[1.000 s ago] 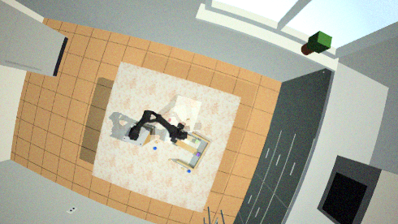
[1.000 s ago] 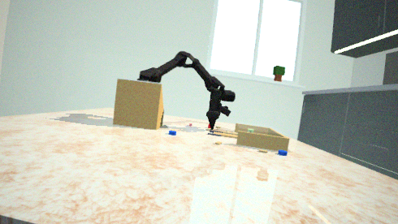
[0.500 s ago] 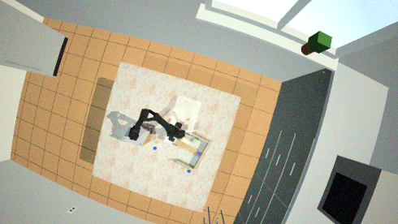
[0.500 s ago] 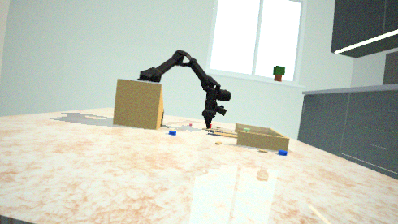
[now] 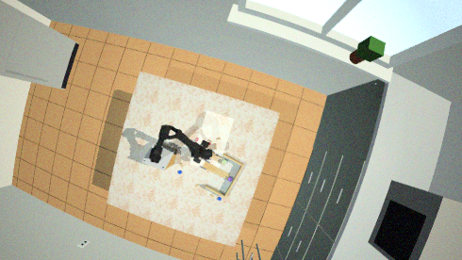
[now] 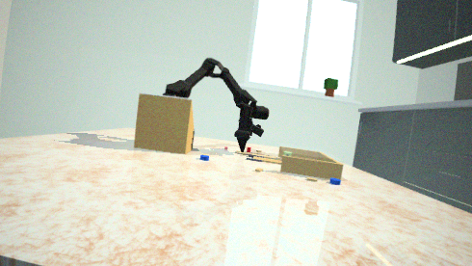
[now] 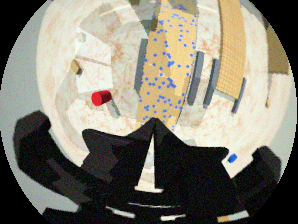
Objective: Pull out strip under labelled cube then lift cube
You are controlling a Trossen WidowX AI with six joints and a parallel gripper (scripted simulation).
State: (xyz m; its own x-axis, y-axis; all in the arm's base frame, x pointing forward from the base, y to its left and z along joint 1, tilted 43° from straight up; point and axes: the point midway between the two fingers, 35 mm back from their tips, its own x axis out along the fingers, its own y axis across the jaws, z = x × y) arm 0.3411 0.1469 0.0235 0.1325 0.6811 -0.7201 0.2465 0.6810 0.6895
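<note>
My gripper [image 6: 242,150] [image 7: 154,120] is shut, with nothing seen between its fingertips. The tips point down at the near end of a tan strip with blue dots [image 7: 170,65]; whether they touch it is not clear. A second tan strip with a fine grid [image 5: 217,170] [image 7: 232,55] lies to its right in the wrist view. A green cube [image 5: 224,161] [image 6: 287,153] and a purple cube [image 5: 230,179] are at the open-sided tan tray. No label can be read on either cube, and neither shows in the wrist view.
Tan tray walls [image 6: 308,167] stand around the far strip ends. Grey rails [image 7: 199,77] flank the strips. A red cylinder [image 6: 249,149] [image 7: 101,97] stands left of the dotted strip in the wrist view. Blue pieces [image 5: 179,171] [image 6: 335,181] [image 7: 232,158] and a bright patch of window light lie on the table.
</note>
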